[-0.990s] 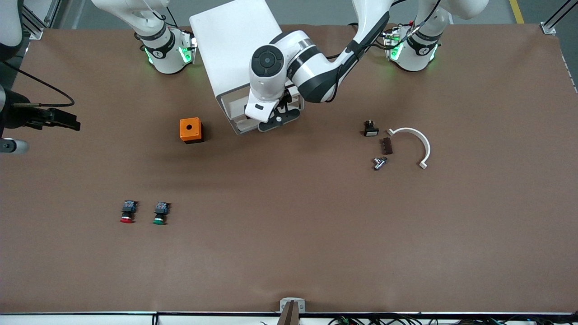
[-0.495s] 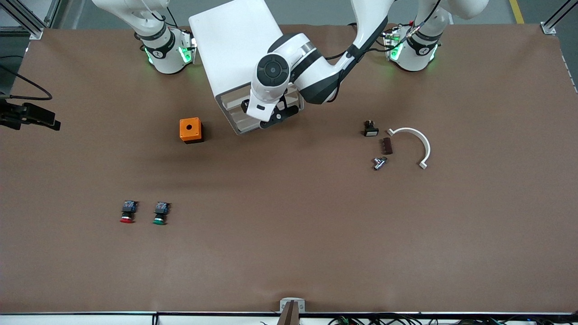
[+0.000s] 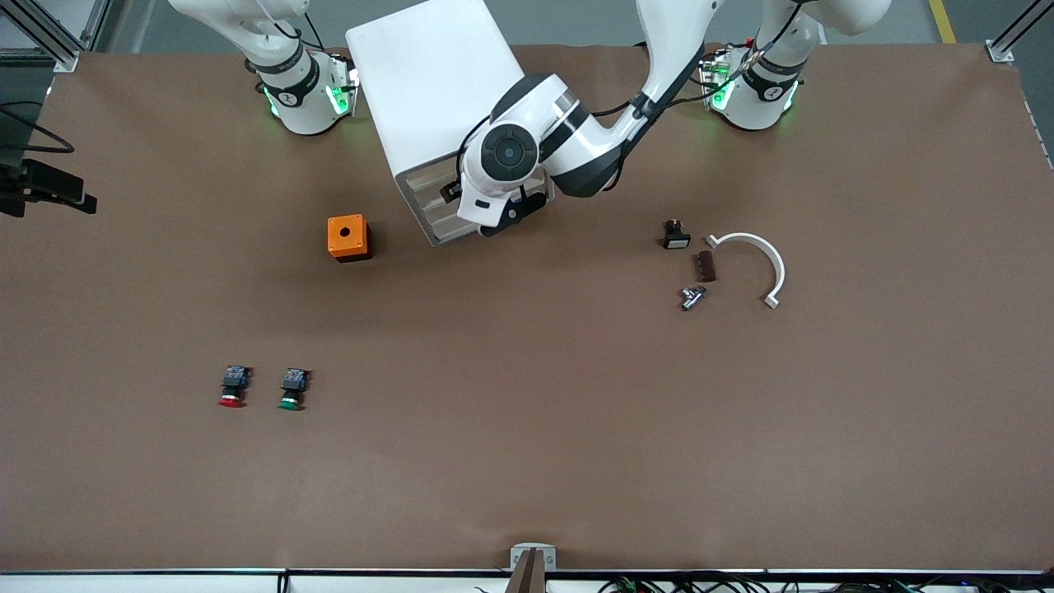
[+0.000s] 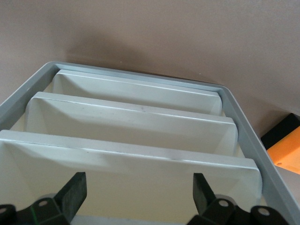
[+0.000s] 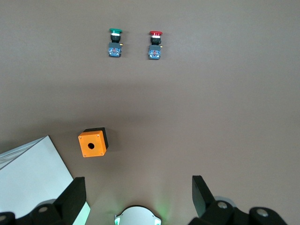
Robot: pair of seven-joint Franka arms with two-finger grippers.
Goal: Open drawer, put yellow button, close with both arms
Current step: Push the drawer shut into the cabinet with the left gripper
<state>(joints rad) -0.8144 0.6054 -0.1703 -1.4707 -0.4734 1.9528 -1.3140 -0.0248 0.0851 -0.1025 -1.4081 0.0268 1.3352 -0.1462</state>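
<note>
The white cabinet [image 3: 428, 91] stands between the two arm bases. Its top drawer [image 3: 422, 185] sits pushed in, level with the white drawer fronts [image 4: 140, 117] stacked below it. My left gripper [image 3: 502, 221] hangs right at the cabinet's front. In the left wrist view the left gripper [image 4: 138, 187] is open, with only a drawer front between its fingers. My right gripper [image 5: 136, 187] is open and empty, high over the table near its own base. The yellow button is out of view.
An orange box [image 3: 348, 237] sits beside the cabinet toward the right arm's end. A red-capped button [image 3: 233, 387] and a green-capped button [image 3: 292, 389] lie nearer the front camera. Toward the left arm's end lie a white curved piece [image 3: 762, 255] and small parts [image 3: 692, 296].
The left gripper has moved in against the cabinet, and the top drawer has stayed pushed in. The right arm's hand has drawn away toward its end of the table.
</note>
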